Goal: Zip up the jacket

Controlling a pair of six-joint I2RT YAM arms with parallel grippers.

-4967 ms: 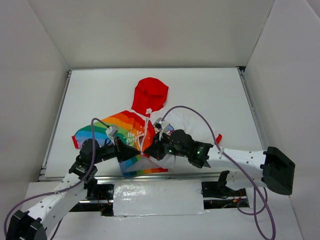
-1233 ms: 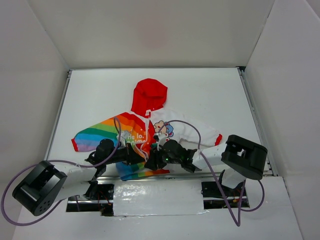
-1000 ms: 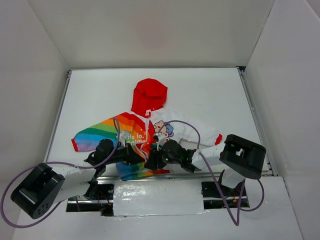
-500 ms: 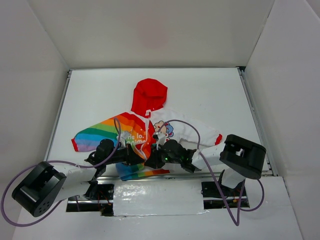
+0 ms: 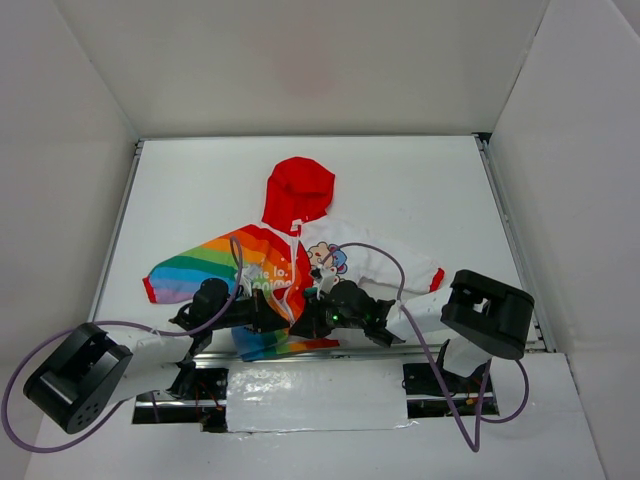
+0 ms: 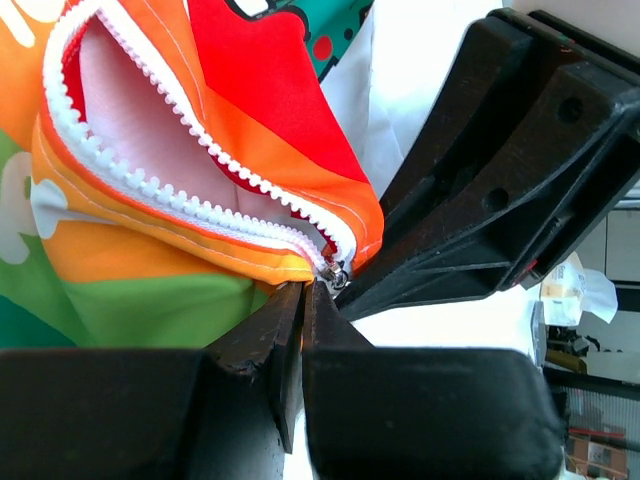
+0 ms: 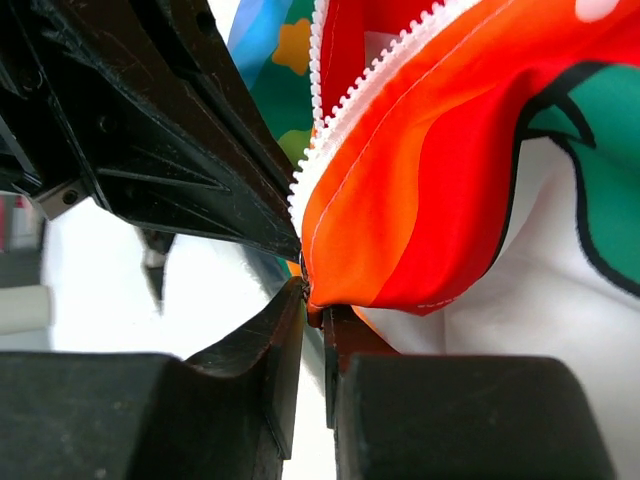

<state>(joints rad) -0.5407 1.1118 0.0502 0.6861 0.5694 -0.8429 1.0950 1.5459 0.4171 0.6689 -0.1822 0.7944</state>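
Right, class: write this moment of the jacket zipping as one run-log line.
jacket: flat on table, zipper open | left fingers: shut on jacket at zipper's bottom end | right fingers: shut on jacket beside them

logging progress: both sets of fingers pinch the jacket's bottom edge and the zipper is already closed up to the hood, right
Not quite. The zipper is open: the left wrist view shows its teeth gaping apart above the slider. The left fingers and right fingers do pinch the jacket at its bottom edge.
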